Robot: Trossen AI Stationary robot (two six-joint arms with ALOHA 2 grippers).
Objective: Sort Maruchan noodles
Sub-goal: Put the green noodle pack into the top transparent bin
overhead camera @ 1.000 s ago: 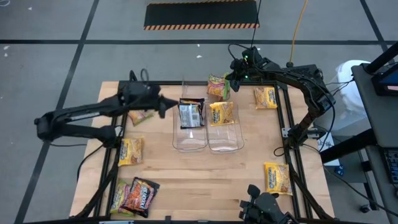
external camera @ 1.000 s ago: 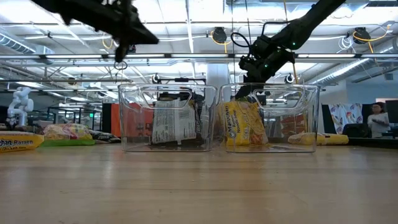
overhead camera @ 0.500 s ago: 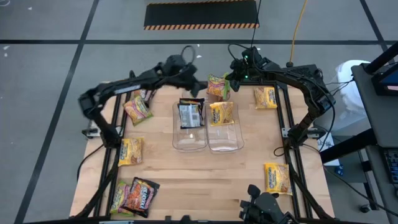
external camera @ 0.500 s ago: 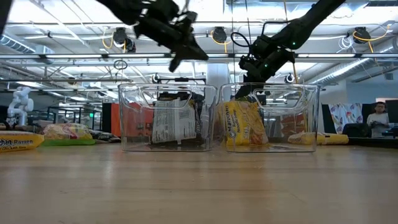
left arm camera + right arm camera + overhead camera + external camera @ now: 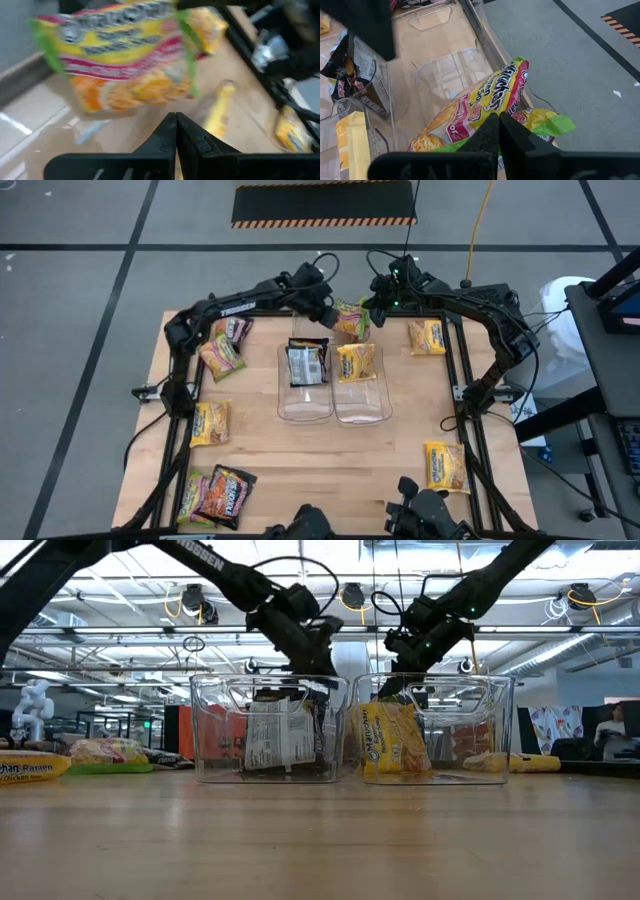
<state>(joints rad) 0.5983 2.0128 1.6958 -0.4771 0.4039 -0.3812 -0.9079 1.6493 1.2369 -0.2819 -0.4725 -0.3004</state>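
Swung across from the table's left side, my left arm now reaches to the far edge, left gripper (image 5: 328,310) hanging beside the pink-green packet (image 5: 351,319), its dark fingers pressed together with nothing between them. My right gripper (image 5: 375,308) sits at the same packet from the other side, fingers shut, tips against the crinkled glossy wrapper (image 5: 485,107), pinching the film. That packet hangs in the air just behind two clear plastic bins (image 5: 306,400), thin-walled, rounded at the corners. One bin holds a dark brown packet (image 5: 307,363) standing on edge, pale printed back showing in the low view; the other bin (image 5: 364,405) holds a yellow packet (image 5: 356,362), upright, slightly slumped. Loose on the pale wooden table (image 5: 330,460): a yellow packet (image 5: 427,337) far right, another (image 5: 445,465) near right, one (image 5: 211,423) on the left, a pink-green one (image 5: 221,356), and a dark brown one (image 5: 223,493) at the near left corner.
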